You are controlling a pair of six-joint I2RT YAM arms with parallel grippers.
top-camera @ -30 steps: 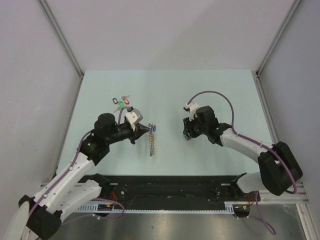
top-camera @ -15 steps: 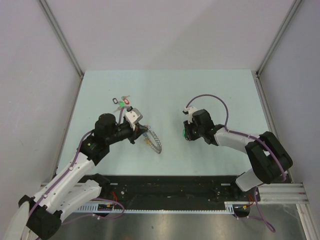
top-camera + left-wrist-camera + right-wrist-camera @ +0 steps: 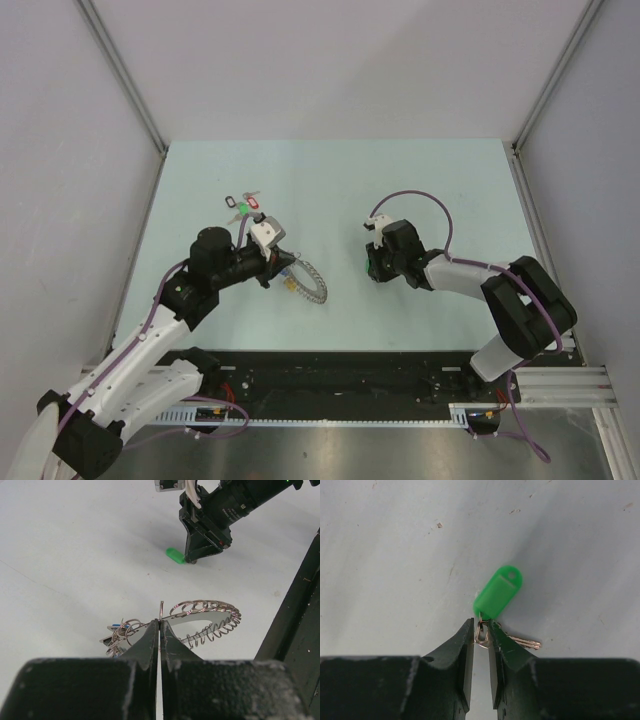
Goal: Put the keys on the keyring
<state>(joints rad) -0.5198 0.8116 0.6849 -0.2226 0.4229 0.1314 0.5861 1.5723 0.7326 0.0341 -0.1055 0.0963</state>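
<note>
— What has moved on the pale table?

— The right arm has tucked in, and the right gripper has dropped onto the green-tagged key, which lies flat right of centre. Its fingers have drawn in to flank the key's small link. I cannot tell whether they bite yet.

— And the left side?

— The left gripper, tips pressed together on the wire, holds the keyring left of centre. The ring has swung from hanging edge-on to lying out flat toward the right, with its hole exposed. A sliver of blue tag sits among small loops at the pinch.

— Meaning?

— The green key's pickup is probably underway. Threading it onto the coil is not yet done.
</note>
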